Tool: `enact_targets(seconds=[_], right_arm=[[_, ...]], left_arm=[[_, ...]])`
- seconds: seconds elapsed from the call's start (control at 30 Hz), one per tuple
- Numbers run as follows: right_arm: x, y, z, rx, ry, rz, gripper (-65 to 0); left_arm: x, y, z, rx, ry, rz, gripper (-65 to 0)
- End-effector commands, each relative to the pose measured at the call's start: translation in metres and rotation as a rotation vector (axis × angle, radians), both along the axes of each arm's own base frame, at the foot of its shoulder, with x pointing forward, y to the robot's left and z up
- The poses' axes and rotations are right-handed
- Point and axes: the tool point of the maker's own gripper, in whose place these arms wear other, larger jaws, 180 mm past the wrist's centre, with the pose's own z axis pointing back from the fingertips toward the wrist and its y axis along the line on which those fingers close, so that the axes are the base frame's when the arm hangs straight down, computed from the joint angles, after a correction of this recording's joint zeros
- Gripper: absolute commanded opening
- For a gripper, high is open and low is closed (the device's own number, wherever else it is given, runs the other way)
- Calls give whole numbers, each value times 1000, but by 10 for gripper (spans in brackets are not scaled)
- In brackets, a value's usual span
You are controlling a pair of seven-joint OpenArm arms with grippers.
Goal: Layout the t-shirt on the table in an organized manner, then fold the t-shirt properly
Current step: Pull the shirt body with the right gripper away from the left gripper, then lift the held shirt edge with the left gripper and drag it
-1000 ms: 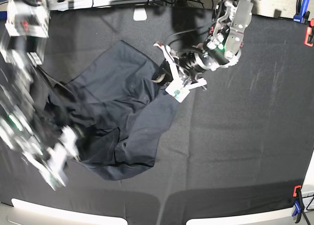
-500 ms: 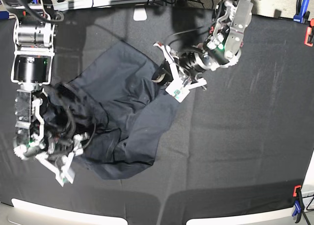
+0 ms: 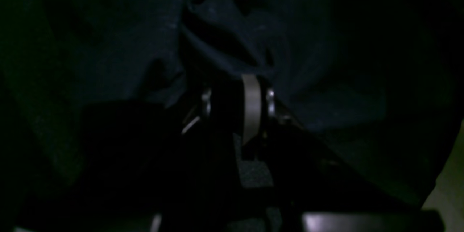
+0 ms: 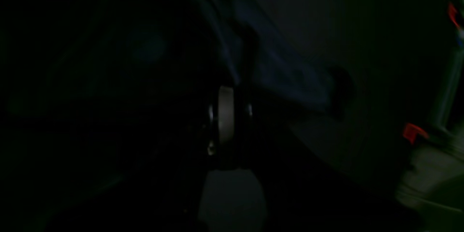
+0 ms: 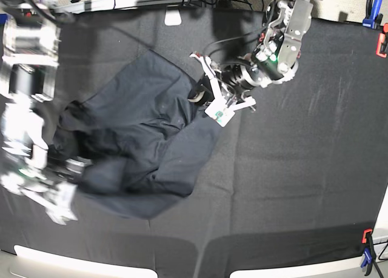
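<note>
Handling this t-shirt (image 5: 145, 139) means managing thin, limp, slightly sheeny fabric that slides and bunches, so grip hems or shoulder seams, never loose middle folds. It lies crumpled left of centre on the table (image 5: 303, 169) with its matte black cloth. Your left gripper (image 5: 213, 102) pinches fabric near the collar; your right gripper (image 5: 54, 190) is closed on a bunched edge.

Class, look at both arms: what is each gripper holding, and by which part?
Both hold the t-shirt. The left gripper pinches its upper right edge near the collar; the right gripper has shut on bunched fabric at its lower left edge.
</note>
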Motion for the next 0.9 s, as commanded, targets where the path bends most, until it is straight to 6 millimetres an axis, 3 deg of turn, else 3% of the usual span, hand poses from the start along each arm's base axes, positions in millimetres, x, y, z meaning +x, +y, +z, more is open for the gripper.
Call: enact_targets(seconds=[0.0, 0.27, 0.47, 0.63, 0.77, 0.87], right_arm=[[-1, -17, 22, -36, -48, -18, -650], [-96, -113, 32, -76, -38, -206, -650], [-153, -156, 38, -30, -76, -335, -650], [-173, -169, 35, -57, -47, -378, -650], [-175, -172, 36, -77, -37, -385, -650], [-175, -171, 36, -74, -40, -384, -650]], left_arm=[[7, -5, 14, -39, -40, 3, -559], [7, -5, 14, -39, -39, 3, -559], [7, -5, 14, -39, -38, 3, -559], [7, -5, 14, -39, -39, 3, -547], [7, -1, 13, -28, -41, 1, -445], [5, 4, 8, 3, -24, -8, -413]])
